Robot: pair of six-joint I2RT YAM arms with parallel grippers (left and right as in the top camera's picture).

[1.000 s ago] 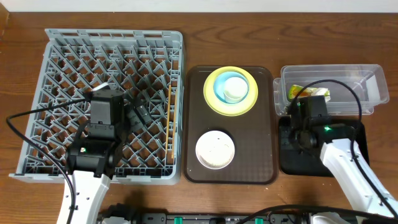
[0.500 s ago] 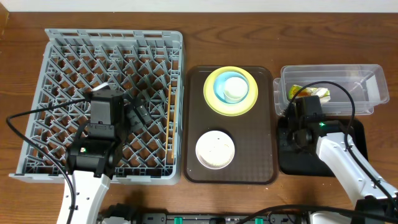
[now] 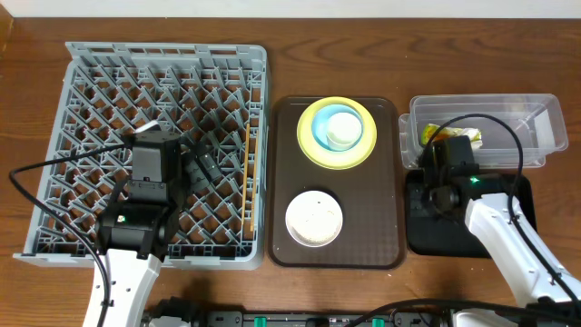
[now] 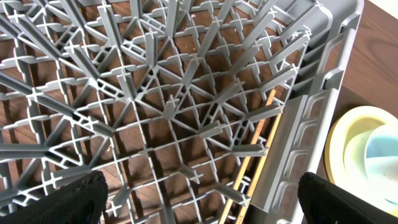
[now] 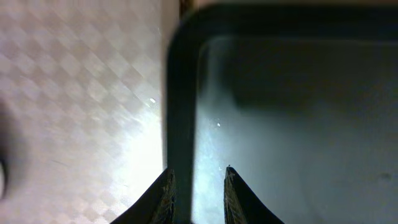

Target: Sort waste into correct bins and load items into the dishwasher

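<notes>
My right claw (image 5: 198, 186), nearly closed, is over the black tray's rim, probably to steady it; my left claw (image 4: 202, 199) hangs wide open, empty, over the dish rack (image 4: 314, 118).

Overhead looks straight down; wrist cameras sit close over rack (image 4: 305, 130) and black tray (image 5: 180, 93).

The gripper (image 5: 198, 186) stands at the rounded corner of a black tray (image 5: 180, 81). Its two fingertips (image 5: 163, 196) are apart near the tray's left wall, one outside and one inside. The floor of the tray is dim and glossy. Left of it lies a pale checkered surface (image 5: 81, 93).
</notes>
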